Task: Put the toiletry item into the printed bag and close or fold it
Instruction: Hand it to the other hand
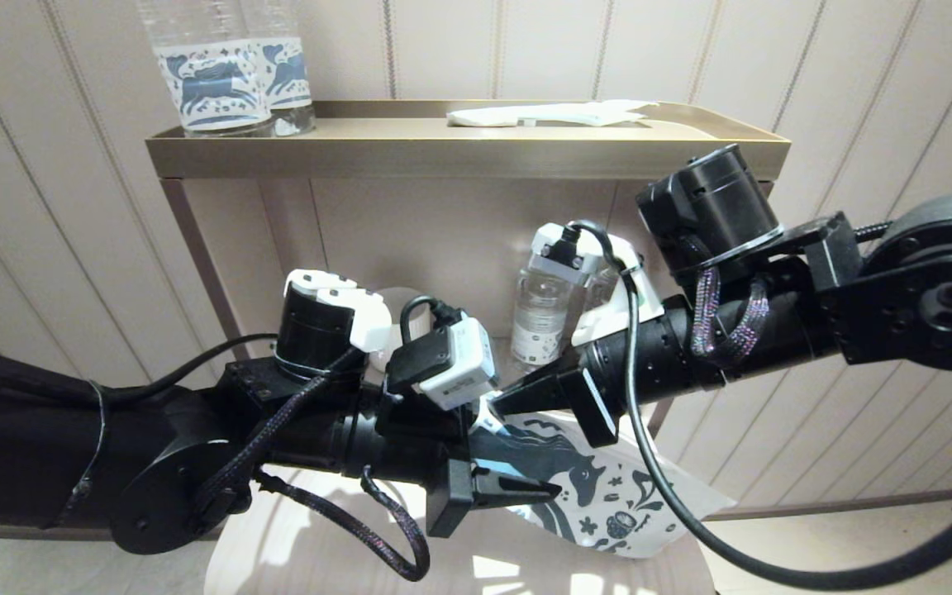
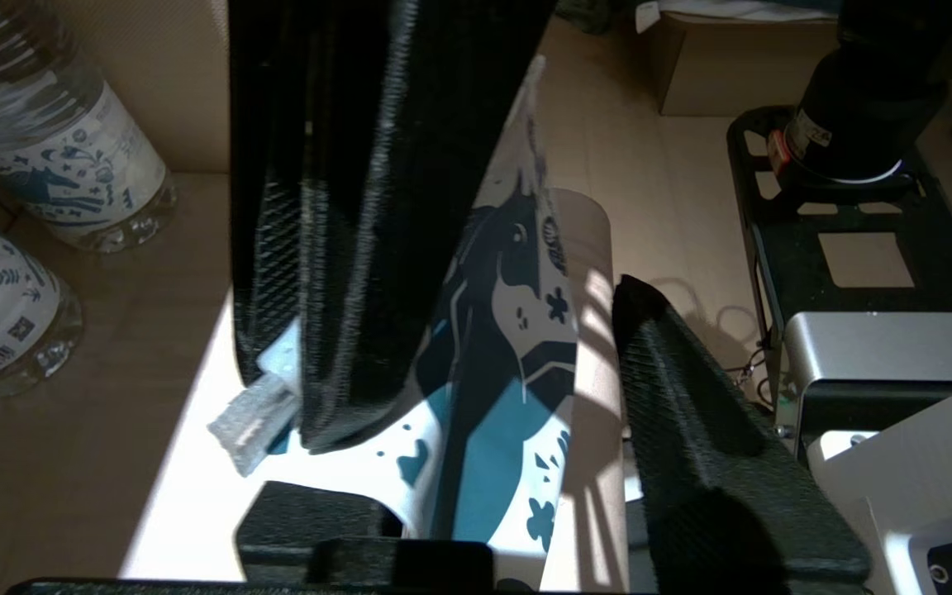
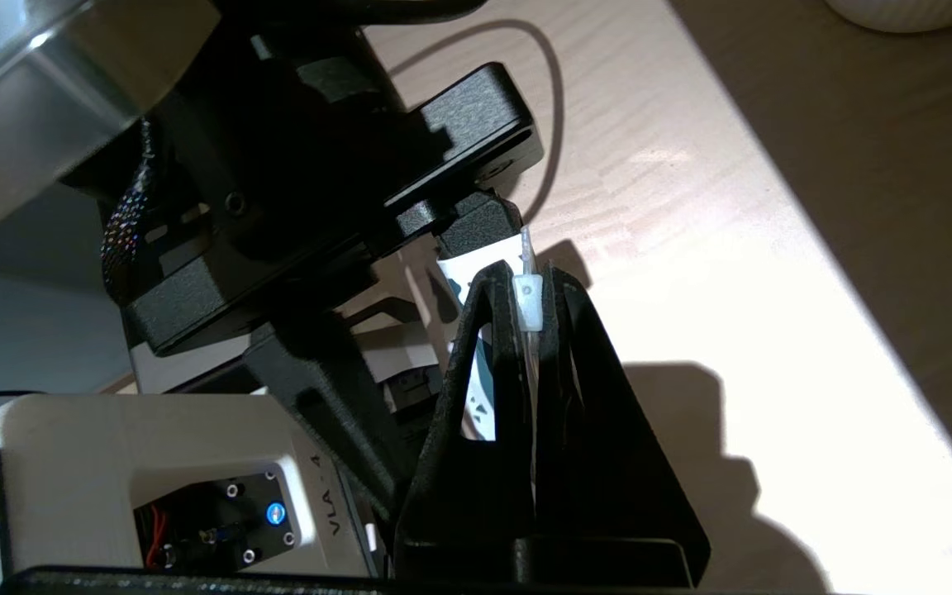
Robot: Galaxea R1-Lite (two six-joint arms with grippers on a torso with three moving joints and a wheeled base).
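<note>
The printed bag (image 1: 608, 487), white with a dark blue horse, hangs in the air over a round pale table (image 1: 294, 537). My right gripper (image 1: 497, 405) comes in from the right and is shut on the bag's top edge. In the right wrist view its fingers (image 3: 563, 330) pinch the edge at a small white slider (image 3: 529, 302). My left gripper (image 1: 517, 454) comes in from the left and stands open. The bag (image 2: 501, 397) hangs between its two spread fingers, with the right-hand finger (image 2: 691, 421) well apart from the bag. The toiletry item is out of view.
A brass shelf (image 1: 459, 149) stands behind the arms, carrying two horse-label bottles (image 1: 228, 74) and a flat white packet (image 1: 550, 114). More clear bottles (image 1: 542, 310) stand lower down behind the grippers, and show again as bottles (image 2: 54, 157) in the left wrist view.
</note>
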